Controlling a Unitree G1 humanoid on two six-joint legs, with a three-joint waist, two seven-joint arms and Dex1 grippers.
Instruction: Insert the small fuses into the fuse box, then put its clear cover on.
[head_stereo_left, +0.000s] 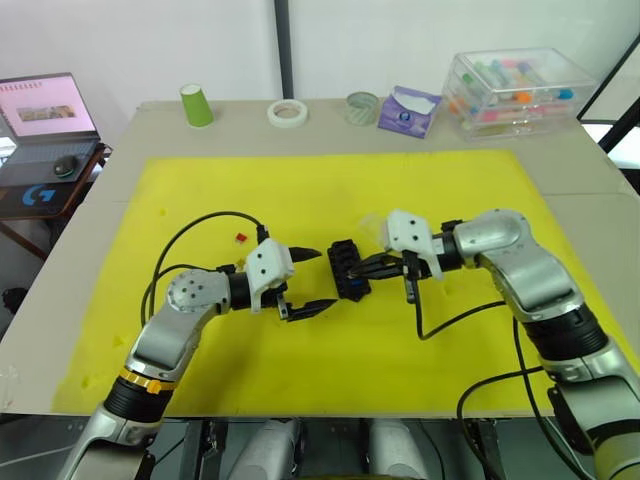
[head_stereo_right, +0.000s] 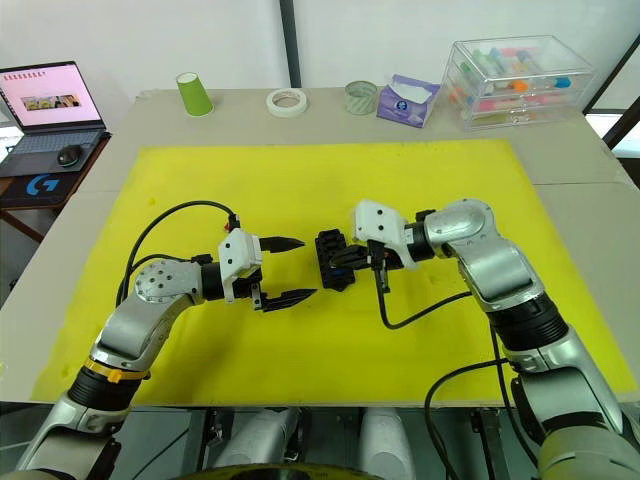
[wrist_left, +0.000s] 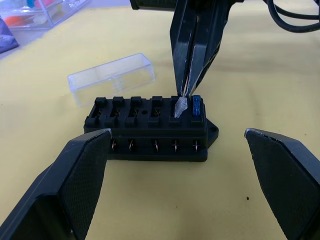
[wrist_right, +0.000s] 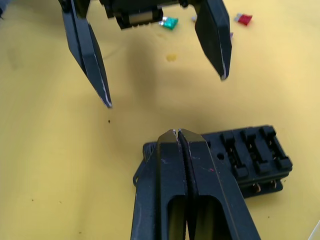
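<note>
The black fuse box (head_stereo_left: 348, 268) lies mid-mat, with a blue fuse (wrist_left: 196, 106) seated in its end slot. My right gripper (wrist_left: 184, 92) is shut on a pale grey fuse (wrist_left: 180, 106), whose lower end is at the slot next to the blue one. My left gripper (head_stereo_left: 325, 278) stands open just left of the box, one finger to either side and touching nothing. The clear cover (wrist_left: 111, 77) lies on the mat just behind the box. A green fuse (wrist_right: 170, 23) and a red fuse (wrist_right: 243, 19) lie loose on the mat beyond the left gripper.
The yellow mat (head_stereo_left: 300, 180) covers the table. Along the far edge stand a green cup (head_stereo_left: 197, 105), two tape rolls (head_stereo_left: 287, 113), a purple tissue pack (head_stereo_left: 407, 110) and a large clear storage box (head_stereo_left: 518, 90). A laptop (head_stereo_left: 45, 110) sits off to the left.
</note>
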